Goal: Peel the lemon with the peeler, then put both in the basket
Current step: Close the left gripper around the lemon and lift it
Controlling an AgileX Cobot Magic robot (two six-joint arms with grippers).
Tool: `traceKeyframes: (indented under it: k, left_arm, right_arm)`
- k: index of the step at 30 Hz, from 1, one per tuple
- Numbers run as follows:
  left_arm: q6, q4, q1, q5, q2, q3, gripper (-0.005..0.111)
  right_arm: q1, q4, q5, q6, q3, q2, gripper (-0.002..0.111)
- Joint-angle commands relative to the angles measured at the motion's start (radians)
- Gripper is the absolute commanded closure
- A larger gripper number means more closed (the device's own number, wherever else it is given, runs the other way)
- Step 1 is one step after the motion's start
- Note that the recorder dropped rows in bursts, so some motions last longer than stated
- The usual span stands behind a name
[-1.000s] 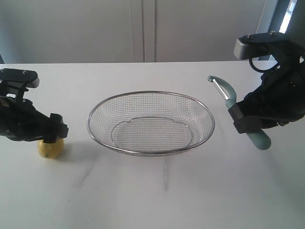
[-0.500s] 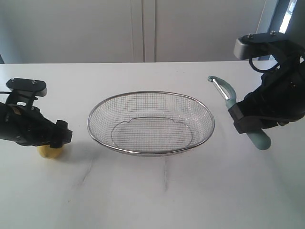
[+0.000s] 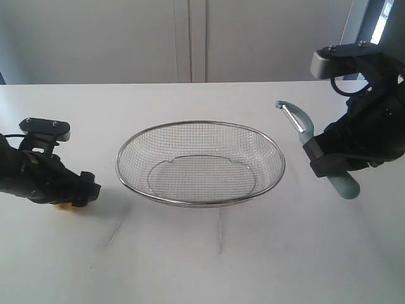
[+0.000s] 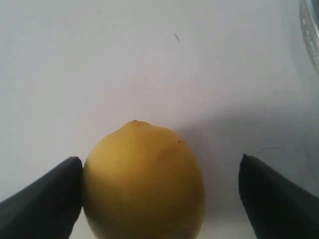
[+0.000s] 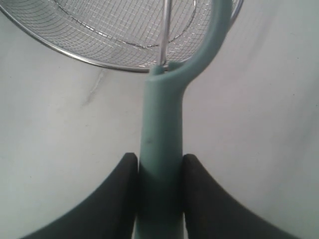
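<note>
1. Exterior view: over the last second the left arm has sunk lower at the left edge of the frame. The left fingers (image 3: 83,189) now hide nearly all of the lemon (image 3: 63,206), and only a yellow sliver shows on the worktop (image 3: 209,253). The basket (image 3: 200,122) sits mid-frame with nothing in it. At the right nothing has moved: the right fingers (image 3: 324,163) hold the peeler (image 3: 302,126) clear of the worktop, head uppermost.
2. Left wrist view: the fingers (image 4: 45,199) stand wide apart around the lemon (image 4: 144,181). The lower-left one is just beside the skin and the lower-right one well apart, so nothing is gripped yet. The approach looks finished, and closing on the fruit seems the next step.
3. Right wrist view: the fingers (image 5: 117,199) are clamped on the peeler's teal handle (image 5: 159,149), with the basket rim (image 5: 99,59) beyond. Peeling has not begun.
</note>
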Motion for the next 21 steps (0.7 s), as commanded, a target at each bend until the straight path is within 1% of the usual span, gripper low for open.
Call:
traceKeyframes:
  k: [1,10,14,17,19,21]
  left_arm:
    - [0.000,0.000,-0.005,0.009,0.014,-0.001,0.021]
    - [0.000,0.000,-0.005,0.009,0.015,-0.001,0.021]
    - [0.055,0.000,-0.005,0.011,0.015,-0.001,0.021]
    - [0.062,0.000,-0.005,0.011,0.015,-0.001,0.021]
    - [0.062,0.000,-0.005,0.007,0.015,-0.001,0.024]
    - [0.066,0.000,-0.005,0.007,0.015,-0.001,0.033]
  right_arm:
    - [-0.012,0.001,-0.007,-0.009,-0.002,0.000,0.108]
    - [-0.012,0.001,-0.007,-0.009,-0.002,0.000,0.108]
    - [-0.012,0.001,-0.007,-0.009,-0.002,0.000,0.108]
    - [-0.012,0.001,-0.007,-0.009,-0.002,0.000,0.108]
    - [-0.012,0.001,-0.007,-0.009,-0.002,0.000,0.108]
    - [-0.012,0.001,-0.007,-0.009,-0.002,0.000,0.108]
